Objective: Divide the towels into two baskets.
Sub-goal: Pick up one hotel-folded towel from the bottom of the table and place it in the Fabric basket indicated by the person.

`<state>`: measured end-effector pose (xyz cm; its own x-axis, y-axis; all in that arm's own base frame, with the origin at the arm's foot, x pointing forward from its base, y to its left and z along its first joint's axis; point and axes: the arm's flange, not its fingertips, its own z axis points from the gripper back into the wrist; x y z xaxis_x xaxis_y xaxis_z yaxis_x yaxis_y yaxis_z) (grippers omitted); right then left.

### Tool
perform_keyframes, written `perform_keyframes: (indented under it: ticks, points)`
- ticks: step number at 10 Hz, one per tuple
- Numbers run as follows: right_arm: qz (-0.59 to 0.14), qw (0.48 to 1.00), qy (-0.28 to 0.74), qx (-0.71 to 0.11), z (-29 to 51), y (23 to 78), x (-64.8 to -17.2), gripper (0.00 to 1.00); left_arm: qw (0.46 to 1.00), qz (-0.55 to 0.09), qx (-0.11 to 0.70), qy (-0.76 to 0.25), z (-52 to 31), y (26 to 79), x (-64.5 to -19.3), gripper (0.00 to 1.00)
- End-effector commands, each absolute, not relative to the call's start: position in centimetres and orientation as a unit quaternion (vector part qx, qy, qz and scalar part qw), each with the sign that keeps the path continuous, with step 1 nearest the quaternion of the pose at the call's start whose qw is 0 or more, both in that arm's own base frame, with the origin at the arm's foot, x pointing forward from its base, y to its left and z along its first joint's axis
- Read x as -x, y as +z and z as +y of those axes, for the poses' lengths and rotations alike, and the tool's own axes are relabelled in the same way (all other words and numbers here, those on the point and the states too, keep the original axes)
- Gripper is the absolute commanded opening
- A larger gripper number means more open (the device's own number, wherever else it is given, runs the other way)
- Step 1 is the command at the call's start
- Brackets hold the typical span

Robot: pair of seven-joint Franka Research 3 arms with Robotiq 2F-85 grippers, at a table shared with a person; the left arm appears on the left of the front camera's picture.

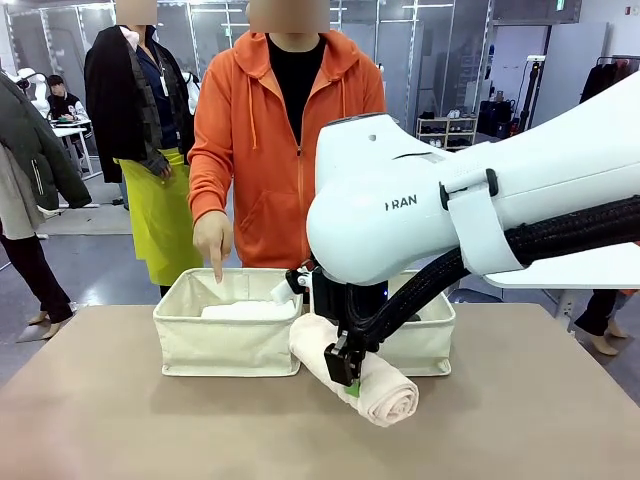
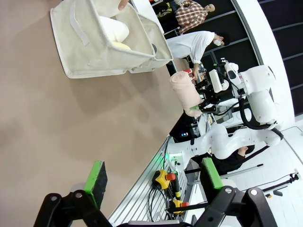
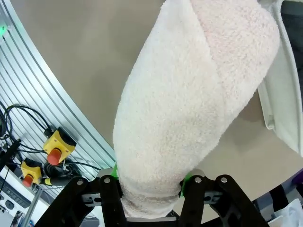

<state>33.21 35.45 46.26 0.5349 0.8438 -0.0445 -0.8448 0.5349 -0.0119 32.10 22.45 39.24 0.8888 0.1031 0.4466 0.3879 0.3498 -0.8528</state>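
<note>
A pale pink-beige rolled cloth towel (image 1: pixel 352 368) is pinched between the fingers of the right gripper (image 1: pixel 343 364), black with green pads. In the front view the roll is seen tilted, its upper end against the front wall of the baskets where the two meet, its lower end towards the near side of the brown worktop (image 1: pixel 120 420); whether that lower end touches the worktop cannot be told. In the right wrist view the same roll (image 3: pixel 189 104) is seen rising from between the fingers (image 3: pixel 111 177), which are pressed into its sides near one end, and the rim of a basket (image 3: pixel 279 94) is seen just beside its far end.

Two matching rectangular cream canvas baskets are set side by side at the far part of the worktop, touching each other. In the left basket (image 1: pixel 225 345) a white rolled towel (image 1: pixel 245 311) is lying. The right basket (image 1: pixel 425 340) is largely hidden behind the right arm. A hand (image 1: pixel 212 240) of the person in the orange hooded jacket is held over the left basket, its forefinger pointed down into it.

In the left wrist view the left gripper (image 2: pixel 154 177) is held above the worktop, well apart from the baskets, its fingers spread wide with nothing between them. In that view a pale yellow rolled towel (image 2: pixel 113 29) is also seen inside the nearer basket (image 2: pixel 94 56).
</note>
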Motion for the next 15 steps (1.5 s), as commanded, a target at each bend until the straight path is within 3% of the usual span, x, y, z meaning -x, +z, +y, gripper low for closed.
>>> perform_keyframes:
  ticks: [1,3,5,8,15]
  points:
    - [0.005,0.880,0.475,0.006,35.1,46.3,-32.4,0.40,0.790,-0.222,0.565,-0.088,22.5,39.5,-31.8,1.00]
    - [-0.009,0.858,0.512,0.048,35.8,48.0,-33.4,0.41,0.790,-0.222,0.565,-0.088,22.5,39.5,-31.8,1.00]
    - [0.018,0.768,0.619,0.159,39.1,52.4,-34.8,0.41,0.790,-0.222,0.565,-0.088,22.5,39.5,-31.8,1.00]
    - [0.014,0.680,0.700,0.221,45.6,56.8,-38.5,0.41,0.790,-0.222,0.565,-0.088,22.5,39.5,-31.8,1.00]
    - [-0.094,0.588,0.780,0.196,54.9,49.6,-48.4,0.41,0.790,-0.222,0.565,-0.088,22.5,39.5,-31.8,1.00]
